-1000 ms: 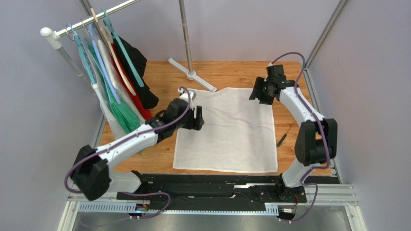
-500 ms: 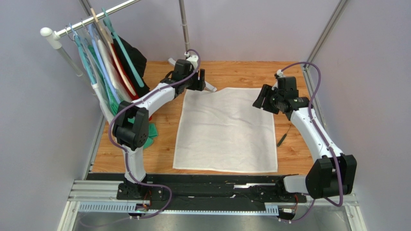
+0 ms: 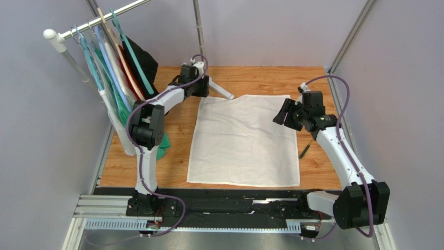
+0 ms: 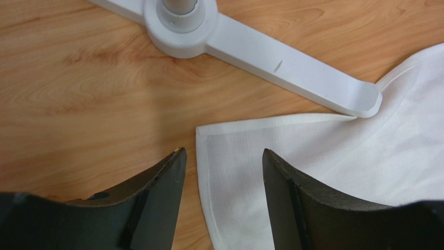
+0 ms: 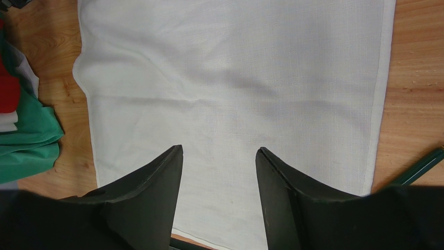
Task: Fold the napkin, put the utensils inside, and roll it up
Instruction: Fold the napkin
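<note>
Item, napkin (image 3: 244, 139): you have it spread flat and unfolded on the wooden table (image 3: 250, 77), slightly wrinkled, a little longer from near hem to far hem than across. Item, left gripper (image 4: 221, 156): fingers apart, holding nothing, low over the napkin's far-left corner. The corner's tip lies just ahead of the gap between the fingertips, and the left hem runs back between them. Your next move turns on this relation, since a straight descent should, by my reckoning, straddle that corner. Item, right gripper (image 5: 219, 151): fingers likewise apart and empty, held above the napkin's right hem toward its far end, high enough that its own camera takes in most of the cloth, and down at no corner. The left arm is the nearer to a grasp. Item, utensil (image 3: 304, 151): one thin dark green stick on the table just beyond the napkin's right hem, apart from the cloth, its long axis roughly along that hem, on the right arm's side. Item, obstruction: the white foot of the clothes rack (image 4: 292, 65), its tip touching or resting on the napkin's far hem, near the left gripper's corner. Mind it when you close and lift. Item, green cloth (image 5: 26, 140): off the napkin's left hem, apart from both grippers.
</note>
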Motion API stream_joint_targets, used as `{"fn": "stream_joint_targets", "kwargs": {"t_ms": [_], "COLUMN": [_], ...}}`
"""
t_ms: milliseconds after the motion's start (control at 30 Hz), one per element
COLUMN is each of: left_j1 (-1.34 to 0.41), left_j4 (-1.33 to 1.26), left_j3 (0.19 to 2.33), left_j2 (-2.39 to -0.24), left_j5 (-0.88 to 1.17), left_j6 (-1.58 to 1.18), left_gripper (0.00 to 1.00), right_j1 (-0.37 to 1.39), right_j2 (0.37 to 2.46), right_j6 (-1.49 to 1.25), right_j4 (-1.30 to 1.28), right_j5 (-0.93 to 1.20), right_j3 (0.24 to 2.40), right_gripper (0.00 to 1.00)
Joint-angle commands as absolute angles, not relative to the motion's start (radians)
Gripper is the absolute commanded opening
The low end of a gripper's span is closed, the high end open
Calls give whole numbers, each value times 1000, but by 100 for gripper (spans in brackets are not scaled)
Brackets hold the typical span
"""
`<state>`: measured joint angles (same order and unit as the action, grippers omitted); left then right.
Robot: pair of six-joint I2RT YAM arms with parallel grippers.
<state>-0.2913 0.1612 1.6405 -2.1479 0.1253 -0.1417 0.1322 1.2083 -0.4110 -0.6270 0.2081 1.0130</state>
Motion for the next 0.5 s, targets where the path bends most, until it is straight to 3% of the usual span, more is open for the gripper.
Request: {"fn": "stream_joint_targets", "kwargs": {"t_ms": [0, 467], "left_j1": [-284, -250], "left_j4": [201, 455], "left_j3": [1765, 1980], "left_j2": [-2200, -2348], "left_j5": [183, 225], "left_j6": [-95, -117], "left_gripper": [64, 61], "right_j1": [129, 130], "right_j2": [1143, 1029], "right_j6": [-425, -442], "right_j4": [-591, -629], "right_j5": [227, 239], "right_j3": [993, 985], "right_gripper": [58, 58]}}
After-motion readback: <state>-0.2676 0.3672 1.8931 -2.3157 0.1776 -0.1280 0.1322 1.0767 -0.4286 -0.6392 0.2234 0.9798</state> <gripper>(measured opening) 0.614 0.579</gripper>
